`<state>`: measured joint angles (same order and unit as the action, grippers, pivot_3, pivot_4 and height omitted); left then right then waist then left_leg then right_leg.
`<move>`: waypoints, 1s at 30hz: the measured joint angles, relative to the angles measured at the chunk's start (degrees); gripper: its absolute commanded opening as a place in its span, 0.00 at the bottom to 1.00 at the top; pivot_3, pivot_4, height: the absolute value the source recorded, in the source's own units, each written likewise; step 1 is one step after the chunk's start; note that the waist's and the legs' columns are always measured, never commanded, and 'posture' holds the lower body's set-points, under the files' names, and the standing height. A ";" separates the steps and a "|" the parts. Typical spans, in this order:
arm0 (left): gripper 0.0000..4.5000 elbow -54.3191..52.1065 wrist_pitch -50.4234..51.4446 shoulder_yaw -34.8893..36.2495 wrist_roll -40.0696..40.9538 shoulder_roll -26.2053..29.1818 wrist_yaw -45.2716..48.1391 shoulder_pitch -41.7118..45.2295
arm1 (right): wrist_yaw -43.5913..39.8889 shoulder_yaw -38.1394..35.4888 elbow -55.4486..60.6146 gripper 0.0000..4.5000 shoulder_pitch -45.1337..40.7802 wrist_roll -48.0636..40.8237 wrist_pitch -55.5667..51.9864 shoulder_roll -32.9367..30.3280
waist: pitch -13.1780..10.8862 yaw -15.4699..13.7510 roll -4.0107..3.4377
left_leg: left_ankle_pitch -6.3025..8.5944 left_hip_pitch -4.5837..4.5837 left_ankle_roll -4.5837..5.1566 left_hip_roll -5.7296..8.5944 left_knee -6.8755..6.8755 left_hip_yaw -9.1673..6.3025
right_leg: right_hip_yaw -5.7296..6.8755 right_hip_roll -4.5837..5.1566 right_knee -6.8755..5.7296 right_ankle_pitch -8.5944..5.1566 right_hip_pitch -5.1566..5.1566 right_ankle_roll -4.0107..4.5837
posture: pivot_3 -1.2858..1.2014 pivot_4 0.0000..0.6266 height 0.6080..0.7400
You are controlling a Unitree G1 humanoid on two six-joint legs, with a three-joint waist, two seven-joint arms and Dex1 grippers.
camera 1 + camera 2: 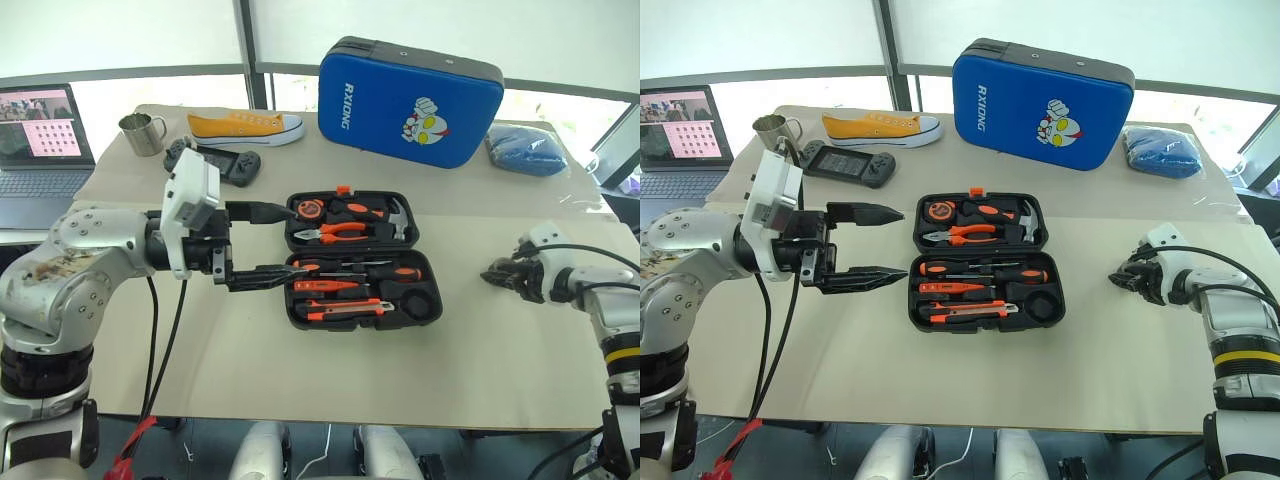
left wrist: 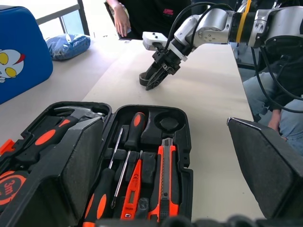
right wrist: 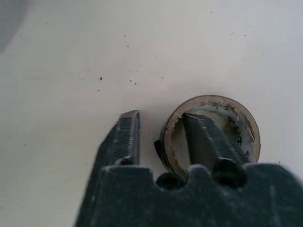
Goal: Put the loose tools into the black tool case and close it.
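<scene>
At the far left of the table a laptop (image 1: 40, 140) sits open, with a metal mug (image 1: 143, 133), a yellow sneaker (image 1: 245, 125) and a black game controller (image 1: 213, 162) ranged behind my arm. My left gripper (image 1: 872, 243) hangs above the table with its fingers spread wide and nothing between them, the tips pointing at the left edge of the black tool case (image 1: 364, 262). That case lies open and flat in the middle of the table. Its rear half holds the pliers (image 1: 340, 232) and the hammer (image 1: 395, 215); its near half holds two black-and-orange screwdrivers (image 1: 985, 270), a small orange screwdriver (image 2: 133, 189) and the utility knife (image 2: 165, 176) — all bedded in their slots, with a round recess at the right end. Behind the case stands a big blue cartoon-printed case (image 1: 410, 100), and further right a blue cloth bundle (image 1: 527, 150). My right gripper (image 1: 500, 273) is down at the table well to the right of the tool case, and the small dark tape roll (image 3: 210, 135) is there — one finger (image 3: 208, 137) through its hole, the other (image 3: 124, 139) outside its rim, with a gap between that finger and the rim.
</scene>
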<state>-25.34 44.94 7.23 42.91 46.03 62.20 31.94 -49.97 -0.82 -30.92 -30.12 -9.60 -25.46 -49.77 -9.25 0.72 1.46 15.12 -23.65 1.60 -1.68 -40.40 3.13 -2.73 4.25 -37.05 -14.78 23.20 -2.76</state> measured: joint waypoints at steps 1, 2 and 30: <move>1.00 0.00 -0.07 -0.35 0.00 0.39 0.22 0.00 | -0.10 -0.42 0.52 0.01 0.49 -0.13 0.02 -0.05 | 0.00 -0.03 0.00 | 0.00 0.00 0.00 0.00 0.01 0.00 | 0.00 0.00 0.00 0.00 0.00 0.00 | 0.52 0.24 1.00; 1.00 0.00 -0.22 -0.65 -0.02 0.57 0.35 0.01 | -0.36 -0.76 1.27 0.01 1.12 -0.28 -0.06 -0.20 | 0.00 -0.05 0.00 | 0.00 0.00 0.00 0.00 0.02 0.00 | 0.00 0.01 0.01 0.00 0.00 0.00 | 0.52 0.24 1.00; 1.00 -0.83 -3.67 -3.95 -1.19 3.11 2.33 -1.60 | -9.36 12.62 52.71 0.01 11.81 -4.01 -10.78 -7.59 | -0.11 -0.47 -0.09 | -0.01 0.01 -0.01 0.02 0.14 0.01 | 0.00 0.00 0.07 -0.01 0.07 -0.02 | 0.52 0.24 1.00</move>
<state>-26.17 41.26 3.27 41.72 49.14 64.52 30.34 -59.33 11.80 21.78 -18.31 -13.61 -36.24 -57.36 -9.36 0.25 1.37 15.12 -23.63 1.59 -1.66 -40.26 3.14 -2.72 4.25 -36.98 -14.80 23.27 -2.78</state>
